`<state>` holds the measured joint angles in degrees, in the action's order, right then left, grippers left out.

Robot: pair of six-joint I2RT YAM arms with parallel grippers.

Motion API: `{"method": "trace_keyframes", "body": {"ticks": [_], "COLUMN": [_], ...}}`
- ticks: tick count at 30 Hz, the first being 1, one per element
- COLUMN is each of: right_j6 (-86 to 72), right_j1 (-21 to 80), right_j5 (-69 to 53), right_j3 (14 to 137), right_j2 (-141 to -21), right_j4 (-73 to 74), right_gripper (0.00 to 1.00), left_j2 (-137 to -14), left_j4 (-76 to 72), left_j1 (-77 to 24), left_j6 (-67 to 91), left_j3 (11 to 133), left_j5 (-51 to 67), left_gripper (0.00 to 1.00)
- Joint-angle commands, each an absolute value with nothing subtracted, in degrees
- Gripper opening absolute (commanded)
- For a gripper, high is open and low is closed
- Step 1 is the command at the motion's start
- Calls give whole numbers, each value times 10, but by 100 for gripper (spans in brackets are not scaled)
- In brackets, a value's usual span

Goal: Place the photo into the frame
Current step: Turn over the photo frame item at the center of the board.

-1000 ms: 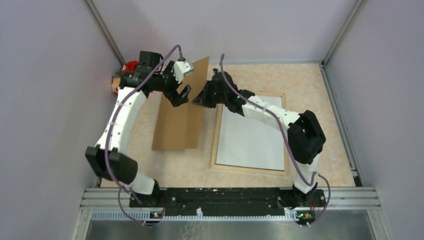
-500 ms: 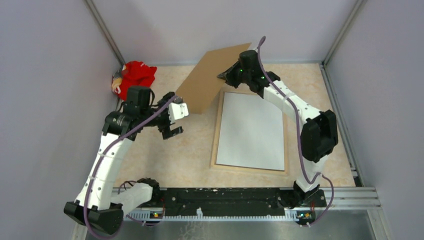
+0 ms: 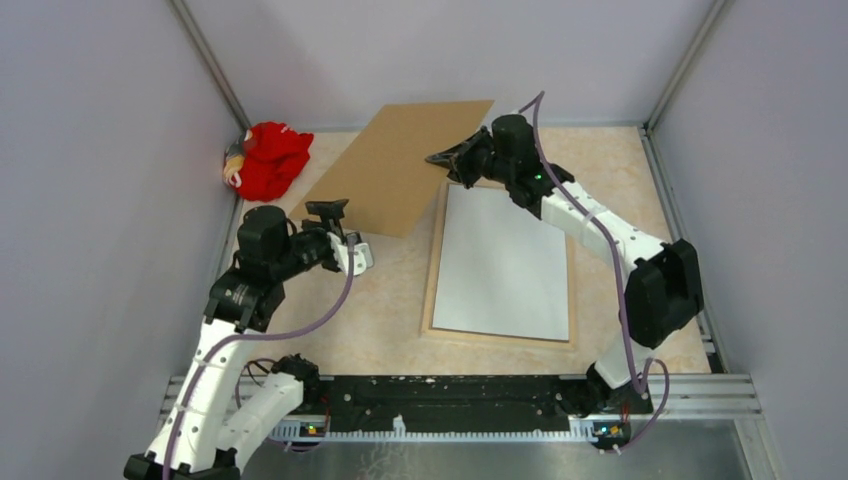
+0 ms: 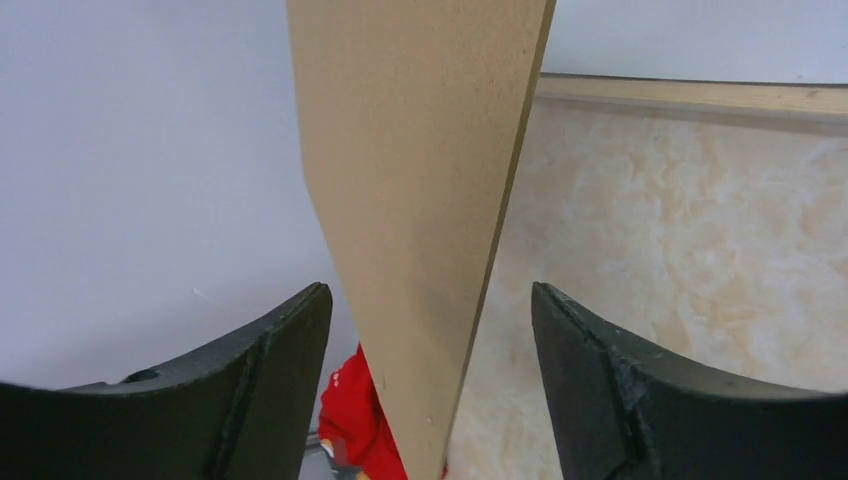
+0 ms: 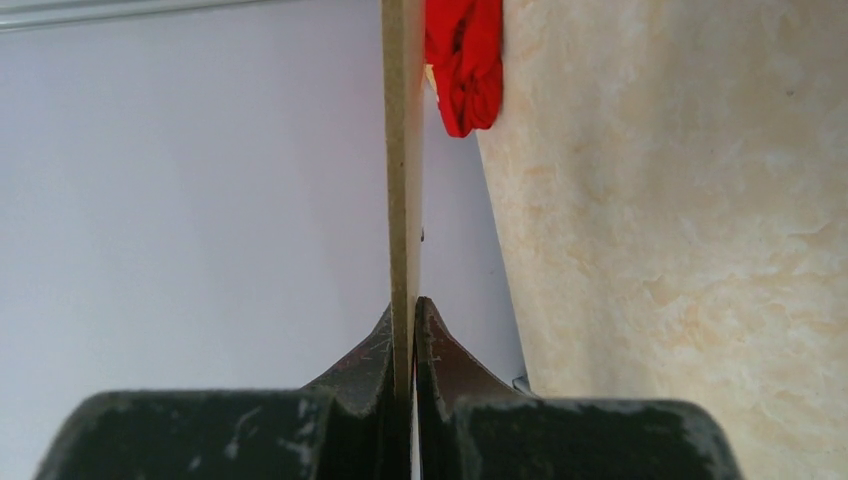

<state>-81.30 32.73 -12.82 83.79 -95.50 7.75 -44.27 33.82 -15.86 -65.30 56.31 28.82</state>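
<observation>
The frame (image 3: 432, 268) lies rear side up on the table, its light wood edges showing. Inside it lies the photo (image 3: 505, 262), plain white back up. My right gripper (image 3: 447, 160) is shut on the right edge of a plain brown backing board (image 3: 400, 165) and holds it tilted in the air, left of the frame's far end. In the right wrist view the board (image 5: 403, 150) runs edge-on between the closed fingers of that gripper (image 5: 406, 305). My left gripper (image 3: 335, 212) is open at the board's near-left corner. The board (image 4: 420, 150) stands between its fingers (image 4: 275, 380) without touching them.
A red cloth toy (image 3: 268, 158) lies in the far left corner by the wall, also in the left wrist view (image 4: 360, 425) and the right wrist view (image 5: 465, 60). Grey walls close in three sides. A metal rail (image 3: 460, 390) runs along the near edge.
The right arm has lifted the board off the table and swung it back and flatter. The left arm has drawn back toward the near left, its fingers closing slightly.
</observation>
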Motion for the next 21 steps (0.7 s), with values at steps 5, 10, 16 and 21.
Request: {"method": "trace_keyframes", "body": {"ticks": [5,10,16,21], "right_j6": [-875,-877,-738,-436], "right_j1": [356,363,347,307], "right_j5": [-169,-169,-249,-407], "right_j3": [818,811,846,909], "right_j2": [-888,-879,-880,-863], "right_j4": [-65,-69,-38,132], "right_gripper": [0,0,30,52], "left_j2": [-411,-377,-367,-378], "left_j4": [249,170,113,123], "left_j1": [-163,-162,-163,-163], "left_j6": [-745,-753,-717,-673], "left_j3": [515,486,482,514], "left_j5": [267,248,249,276], "left_gripper": [64,35,0,0]}}
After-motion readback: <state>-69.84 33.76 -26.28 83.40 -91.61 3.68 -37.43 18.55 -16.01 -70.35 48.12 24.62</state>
